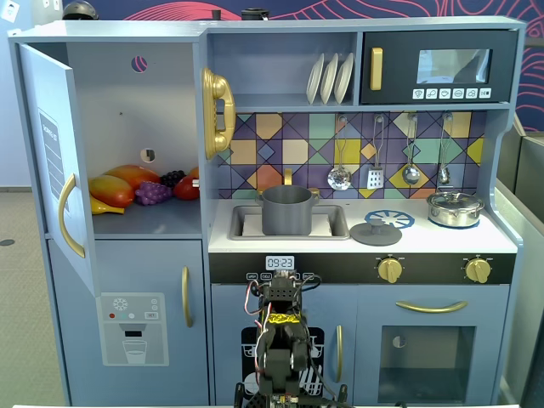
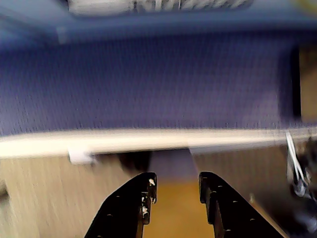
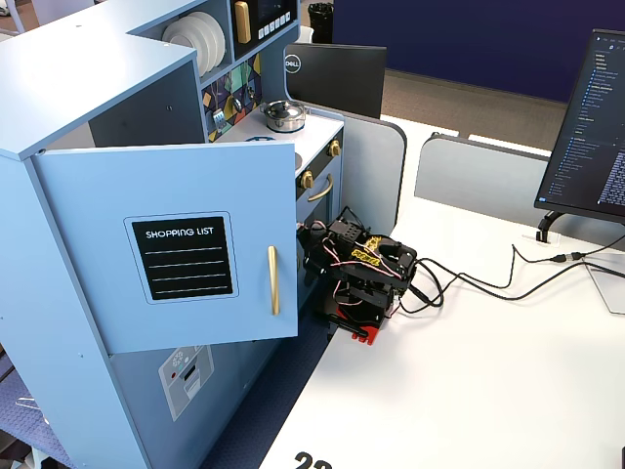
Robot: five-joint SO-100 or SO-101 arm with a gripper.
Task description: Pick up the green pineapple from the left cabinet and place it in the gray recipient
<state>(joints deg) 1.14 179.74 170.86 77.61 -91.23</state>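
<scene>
The left cabinet (image 1: 136, 110) stands open, its door (image 1: 51, 161) swung out to the left in a fixed view. On its shelf lie orange-yellow mangoes (image 1: 115, 189), purple grapes (image 1: 153, 194) and a red fruit (image 1: 186, 188). No green pineapple shows in any view. The gray recipient (image 1: 286, 210) stands in the sink. My arm (image 1: 280, 340) is folded low in front of the kitchen, far below the shelf; it also shows in the other fixed view (image 3: 363, 274). In the blurred wrist view my gripper (image 2: 177, 186) is open and empty, over the table's edge.
A flat gray lid (image 1: 375, 231) and a shiny silver lidded pot (image 1: 455, 208) sit on the counter to the right of the sink. The black microwave (image 1: 438, 66) is at the upper right. Cables (image 3: 469, 283) and a monitor (image 3: 591, 127) are on the white table.
</scene>
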